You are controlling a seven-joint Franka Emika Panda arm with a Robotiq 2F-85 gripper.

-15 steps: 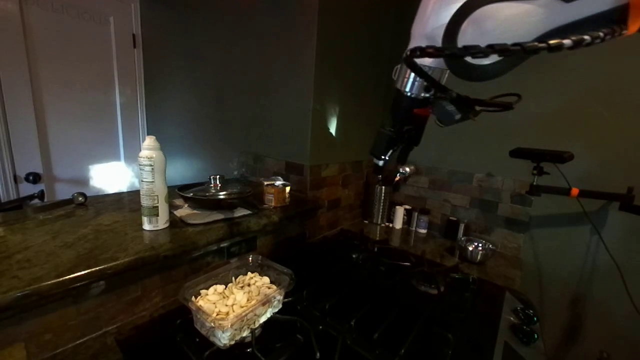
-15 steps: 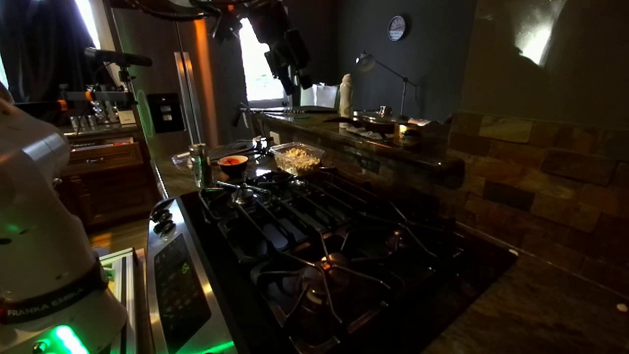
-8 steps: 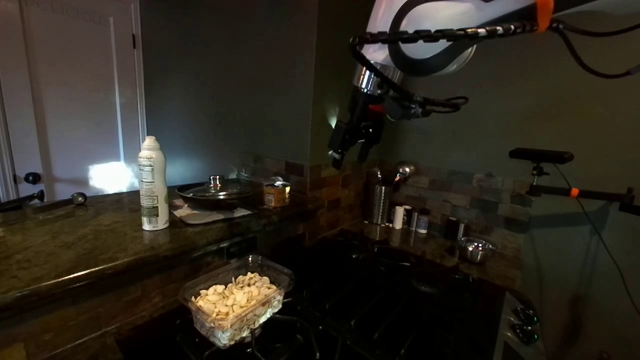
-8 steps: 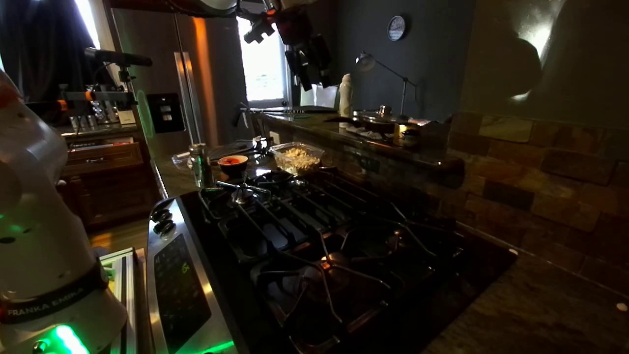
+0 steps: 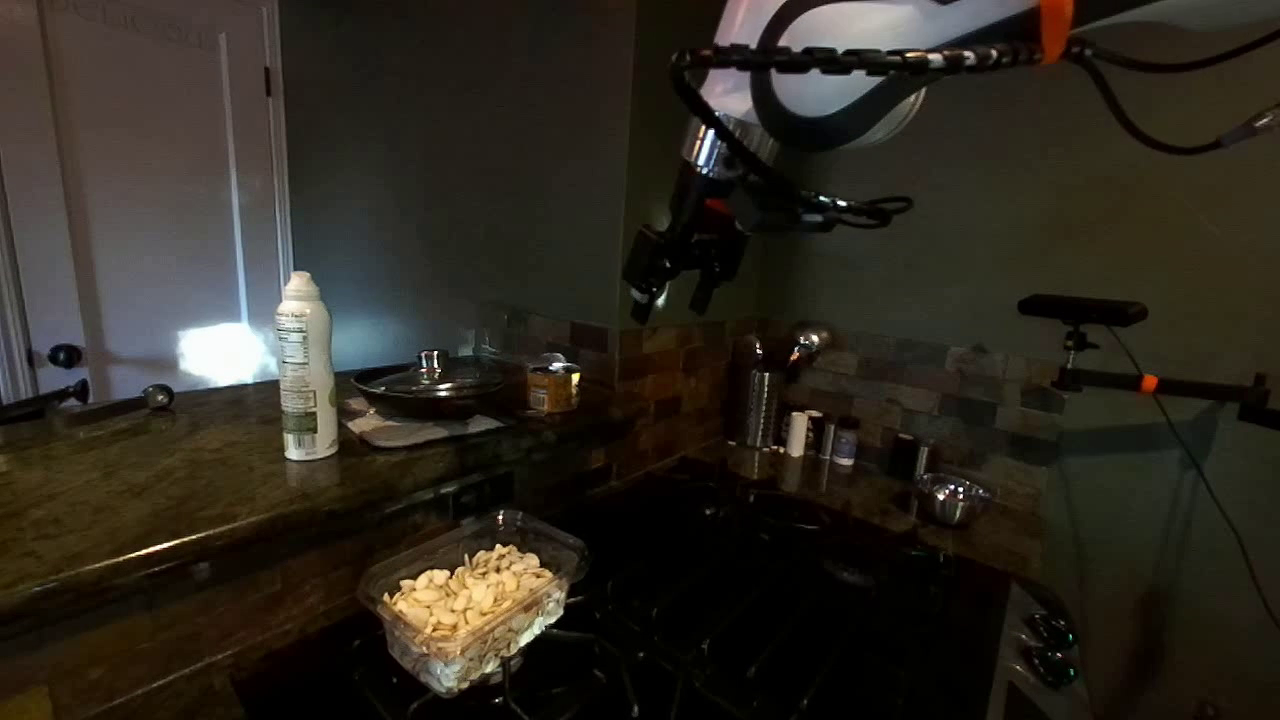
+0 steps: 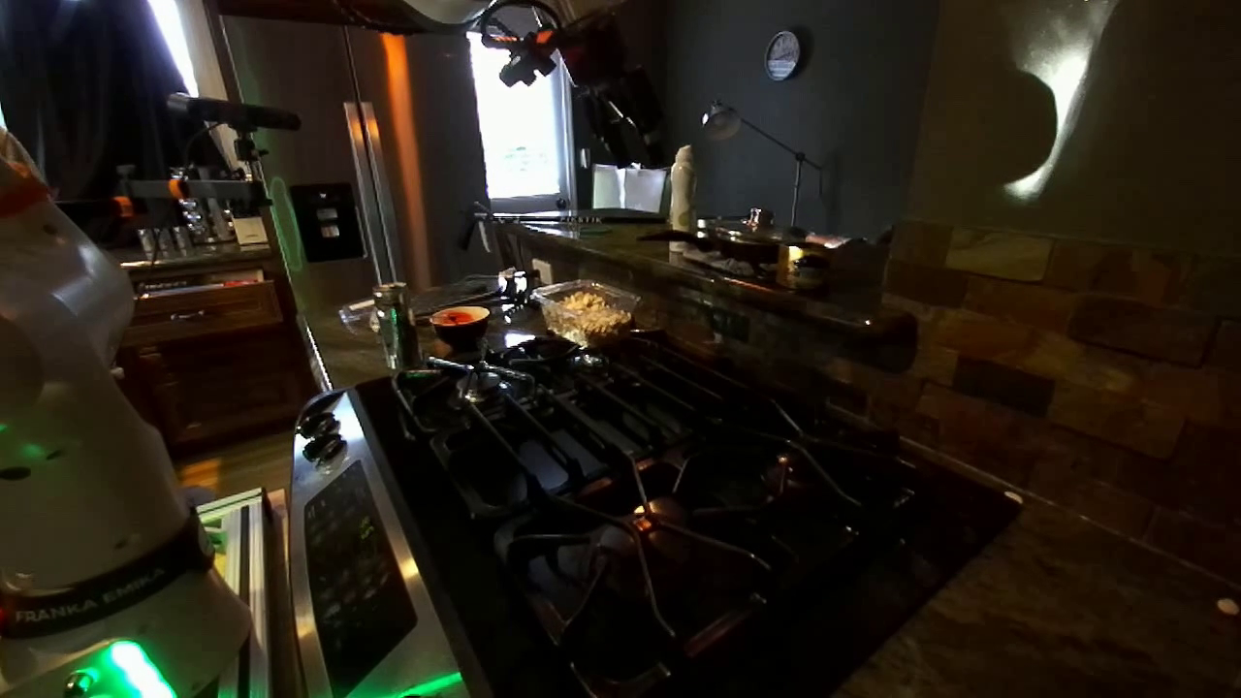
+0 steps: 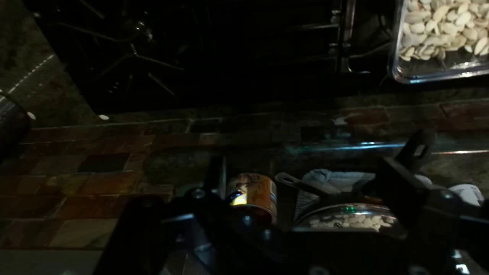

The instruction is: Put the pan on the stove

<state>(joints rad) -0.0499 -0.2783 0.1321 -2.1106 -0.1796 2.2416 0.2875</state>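
The dark round pan (image 5: 430,395) stands on a cloth on the raised stone counter, with a glass lid and shiny knob. It also shows in an exterior view (image 6: 742,254), its handle pointing over the counter's edge side. In the wrist view the pan (image 7: 344,206) is partly hidden by my gripper; its handle (image 7: 301,185) lies between the fingers, farther below. The black stove (image 6: 582,465) with wire grates lies lower, in front of the counter; it also shows in the wrist view (image 7: 237,65). My gripper (image 5: 671,308) is open and empty in the air, above and to the side of the pan.
An orange can (image 5: 553,388) stands close beside the pan, and a white bottle (image 5: 310,370) on its other side. A clear dish of pale food (image 5: 470,610) sits at the stove's end. A utensil holder (image 5: 762,408) and a steel bowl (image 5: 952,498) stand behind the stove.
The arm has swung the gripper across, toward the counter with the pan; it is slowing in the last half second. The pan and other objects have not moved.
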